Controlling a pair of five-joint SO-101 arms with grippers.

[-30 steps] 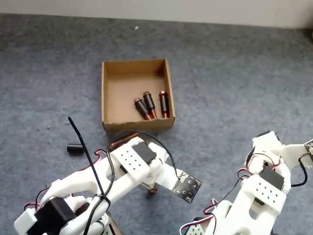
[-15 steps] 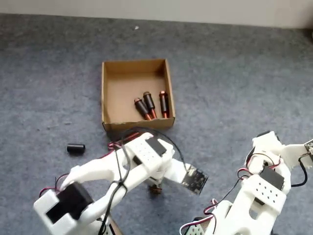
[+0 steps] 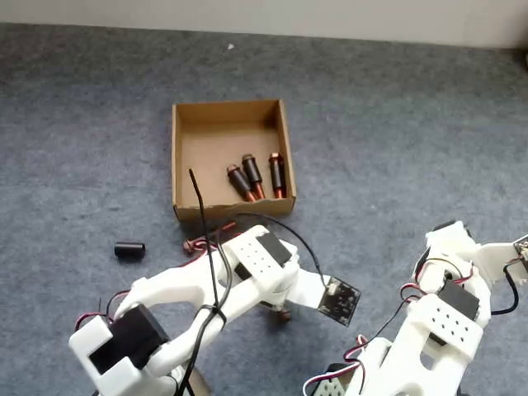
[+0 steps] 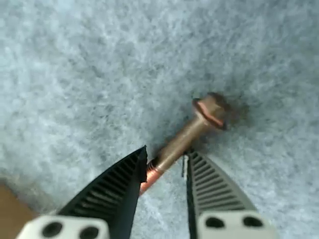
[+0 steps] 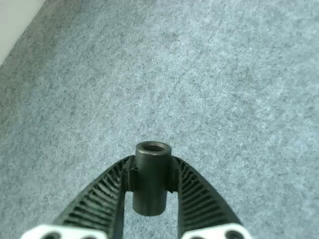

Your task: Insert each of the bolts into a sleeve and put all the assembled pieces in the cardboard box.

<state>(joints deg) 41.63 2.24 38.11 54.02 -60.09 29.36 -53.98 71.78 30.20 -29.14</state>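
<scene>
"Pincer status?"
"Left pincer point(image 4: 166, 151) is closing on the bolt point(image 4: 192, 132) by its thread end, close to the bench point(image 3: 396, 124) near the cardboard box point(image 3: 176, 157); right pincer point(image 5: 152, 159) clamps the sleeve point(image 5: 152, 184)."
"Procedure?"
"Bring shank and bore coaxial, then feed straight. Bolt: coppery, flanged hex head. Sleeve: matte black tube."

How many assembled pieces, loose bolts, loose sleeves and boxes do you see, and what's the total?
Assembled pieces: 3
Loose bolts: 2
Loose sleeves: 2
Cardboard box: 1
Total: 8
</scene>
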